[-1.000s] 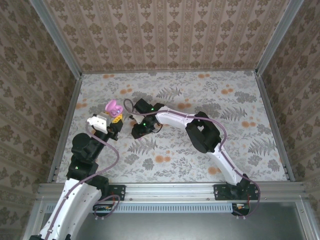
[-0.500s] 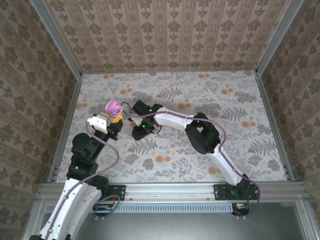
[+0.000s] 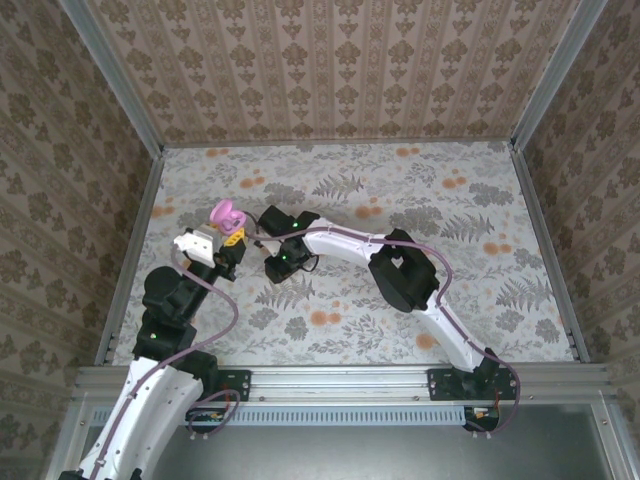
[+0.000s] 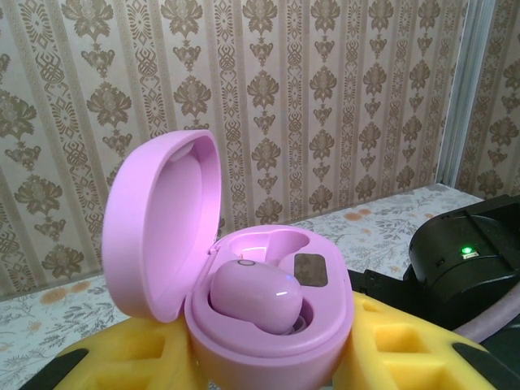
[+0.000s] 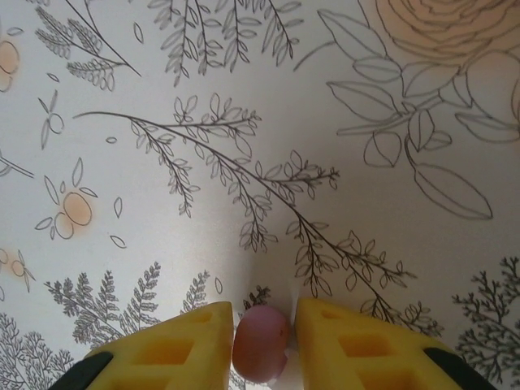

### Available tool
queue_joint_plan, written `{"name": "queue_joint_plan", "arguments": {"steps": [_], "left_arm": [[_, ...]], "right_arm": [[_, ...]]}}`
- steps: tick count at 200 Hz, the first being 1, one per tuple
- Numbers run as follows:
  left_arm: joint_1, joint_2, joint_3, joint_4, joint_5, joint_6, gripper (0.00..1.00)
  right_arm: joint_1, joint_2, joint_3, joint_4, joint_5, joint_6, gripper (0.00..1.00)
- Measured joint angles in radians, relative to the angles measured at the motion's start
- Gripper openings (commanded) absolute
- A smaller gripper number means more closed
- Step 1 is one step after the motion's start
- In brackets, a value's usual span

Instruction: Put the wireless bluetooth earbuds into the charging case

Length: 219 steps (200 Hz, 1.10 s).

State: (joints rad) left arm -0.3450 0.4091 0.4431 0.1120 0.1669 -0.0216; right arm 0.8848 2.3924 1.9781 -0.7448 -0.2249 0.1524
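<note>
Overhead view of a floral-patterned desk (image 3: pixel 450 280) with patterned walls (image 3: pixel 330 70) around it; a small open pink charging case (image 3: pixel 227 213) is the landmark, held above the desk's left half. The left tool (image 3: pixel 230 238) sits directly under the charging case and pinches it, with a yellow finger showing just below the pink shell. The right tool (image 3: pixel 272 266) is to the right of the charging case and a little nearer the arm bases, close to it but not touching.

Close view from the left wrist: the charging case (image 4: pixel 272 333) stands upright in the left tool (image 4: pixel 268 366), and yellow fingers (image 4: pixel 390 349) press against its left and right sides; its lid (image 4: pixel 162 219) is swung up and leans to the left. A seated earbud (image 4: pixel 258 296), pink and glossy, rests in the front hollow of the charging case; the hollow behind it shows bare pink plastic. A black part of the right arm (image 4: pixel 467 260) with a green light is to the right of the charging case.

Close view from the right wrist: the right tool (image 5: pixel 264 313) points down at the desk (image 5: pixel 284 122); its yellow fingers (image 5: pixel 175 349) are drawn in on a pink earbud (image 5: pixel 260 345), pinching it between them. Whether this pink earbud touches the desk cannot be told.
</note>
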Motion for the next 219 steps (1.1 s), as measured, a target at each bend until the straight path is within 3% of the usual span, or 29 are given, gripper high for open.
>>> {"name": "queue_joint_plan", "arguments": {"steps": [40,146,219], "left_arm": [[0.000,-0.001,0.000,0.000,0.000,0.000,0.37],[0.000,0.012,0.000,0.013,0.001,-0.001,0.37],[0.000,0.032,0.000,0.029,0.008,-0.001,0.37]], "right_arm": [[0.005,-0.035,-0.050,-0.007,0.035,0.013,0.29],[-0.053,-0.320,-0.497,0.023,0.055,0.163,0.31],[-0.087,-0.333,-0.470,-0.008,0.082,0.233,0.38]]}}
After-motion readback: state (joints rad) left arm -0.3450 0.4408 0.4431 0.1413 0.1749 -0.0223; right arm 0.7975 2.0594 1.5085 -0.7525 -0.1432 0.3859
